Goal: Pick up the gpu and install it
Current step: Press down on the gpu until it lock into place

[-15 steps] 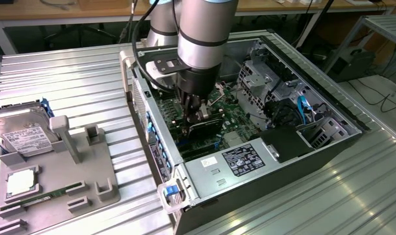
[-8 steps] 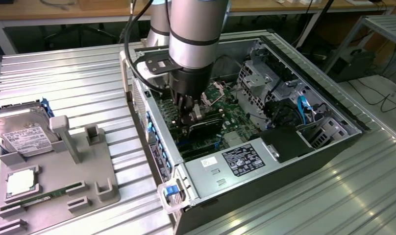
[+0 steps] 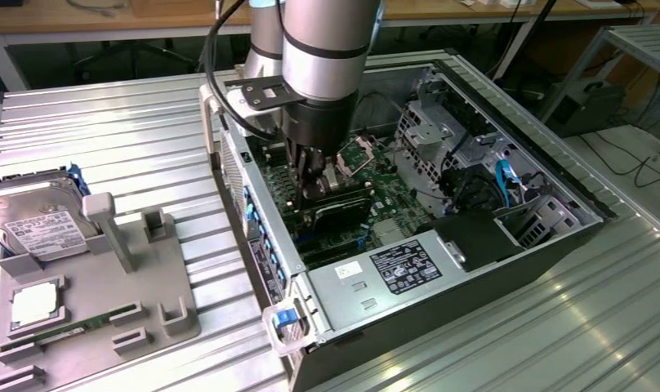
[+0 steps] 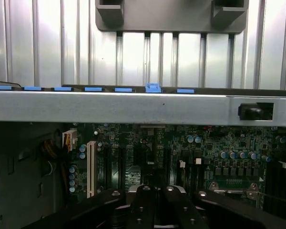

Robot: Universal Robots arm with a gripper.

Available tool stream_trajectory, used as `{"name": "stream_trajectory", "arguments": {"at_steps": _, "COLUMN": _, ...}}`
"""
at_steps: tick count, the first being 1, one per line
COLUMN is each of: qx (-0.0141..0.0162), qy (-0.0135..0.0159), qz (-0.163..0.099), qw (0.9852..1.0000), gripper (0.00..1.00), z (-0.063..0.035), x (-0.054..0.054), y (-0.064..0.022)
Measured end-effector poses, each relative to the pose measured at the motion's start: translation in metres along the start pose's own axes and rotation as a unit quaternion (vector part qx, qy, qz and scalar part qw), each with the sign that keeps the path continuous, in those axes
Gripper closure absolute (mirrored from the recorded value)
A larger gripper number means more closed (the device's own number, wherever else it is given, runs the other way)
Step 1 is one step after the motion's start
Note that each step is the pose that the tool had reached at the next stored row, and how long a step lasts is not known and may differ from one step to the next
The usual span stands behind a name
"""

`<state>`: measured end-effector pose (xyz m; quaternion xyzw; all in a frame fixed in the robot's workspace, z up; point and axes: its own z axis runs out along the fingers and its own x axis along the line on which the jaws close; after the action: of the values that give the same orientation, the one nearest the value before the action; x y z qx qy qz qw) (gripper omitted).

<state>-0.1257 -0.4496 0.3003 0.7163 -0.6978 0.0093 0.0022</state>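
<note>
A robot arm reaches straight down into an open computer case (image 3: 461, 106) that lies on its side on a ribbed metal table (image 3: 112, 122). The pincer (image 3: 314, 181) is drawn fully together, and directly beneath its tips sits the gpu (image 3: 341, 214), a dark card standing on edge against the green motherboard (image 3: 401, 196). The pincer does not clamp the card's top edge; whether it presses on it cannot be told. The card appears to stand upright because it goes edge-first into a slot, so it looks to be at or in its place, with the arm bearing down from above.

In the wrist view the closed pincer (image 4: 155, 207) hangs over the motherboard (image 4: 219, 148), with a white slot (image 4: 91, 168) off to one side and the case's silver wall (image 4: 109, 107) beyond it.

Just beyond the card, on the side away from the arm, lies the grey power supply (image 3: 401, 273) with its label. Well apart from the pincer, outside the case at the exterior view's left, a grey parts holder (image 3: 101, 302) keeps a silver hard drive (image 3: 42, 233) in its cradle
</note>
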Motion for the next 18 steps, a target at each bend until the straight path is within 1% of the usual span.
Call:
{"name": "stream_trajectory", "arguments": {"at_steps": 1, "qx": 0.0000, "qy": 0.0008, "qz": 0.000, "qw": 1.0000, "gripper": 0.89, "z": -0.0011, "x": 0.000, "y": 0.0003}}
{"name": "stream_trajectory", "arguments": {"at_steps": 6, "qx": 0.0000, "qy": 0.0027, "qz": 0.000, "qw": 1.0000, "gripper": 0.89, "z": -0.0029, "x": 0.000, "y": 0.0032}}
{"name": "stream_trajectory", "arguments": {"at_steps": 9, "qx": -0.0001, "qy": 0.0048, "qz": 0.000, "qw": 1.0000, "gripper": 0.89, "z": -0.0031, "x": 0.000, "y": 0.0092}}
{"name": "stream_trajectory", "arguments": {"at_steps": 10, "qx": -0.0002, "qy": 0.0148, "qz": -0.001, "qw": 0.9999, "gripper": 0.89, "z": -0.0080, "x": -0.003, "y": 0.0189}}
{"name": "stream_trajectory", "arguments": {"at_steps": 11, "qx": -0.0005, "qy": 0.0201, "qz": -0.001, "qw": 0.9998, "gripper": 0.89, "z": -0.0105, "x": -0.007, "y": 0.0274}}
{"name": "stream_trajectory", "arguments": {"at_steps": 12, "qx": -0.0014, "qy": 0.0203, "qz": -0.001, "qw": 0.9998, "gripper": 0.89, "z": -0.0042, "x": -0.009, "y": 0.0321}}
{"name": "stream_trajectory", "arguments": {"at_steps": 13, "qx": -0.0014, "qy": 0.0209, "qz": -0.002, "qw": 0.9998, "gripper": 0.89, "z": -0.0042, "x": -0.009, "y": 0.0382}}
{"name": "stream_trajectory", "arguments": {"at_steps": 14, "qx": -0.0068, "qy": 0.0208, "qz": -0.002, "qw": 0.9998, "gripper": 0.89, "z": -0.0042, "x": -0.010, "y": 0.0383}}
{"name": "stream_trajectory", "arguments": {"at_steps": 15, "qx": -0.0098, "qy": 0.0207, "qz": -0.003, "qw": 0.9997, "gripper": 0.89, "z": -0.0026, "x": -0.010, "y": 0.0343}}
{"name": "stream_trajectory", "arguments": {"at_steps": 16, "qx": -0.0097, "qy": 0.0207, "qz": -0.005, "qw": 0.9997, "gripper": 0.89, "z": -0.0133, "x": -0.016, "y": 0.0289}}
{"name": "stream_trajectory", "arguments": {"at_steps": 18, "qx": -0.0098, "qy": 0.0207, "qz": -0.006, "qw": 0.9997, "gripper": 0.89, "z": -0.0132, "x": -0.013, "y": 0.0306}}
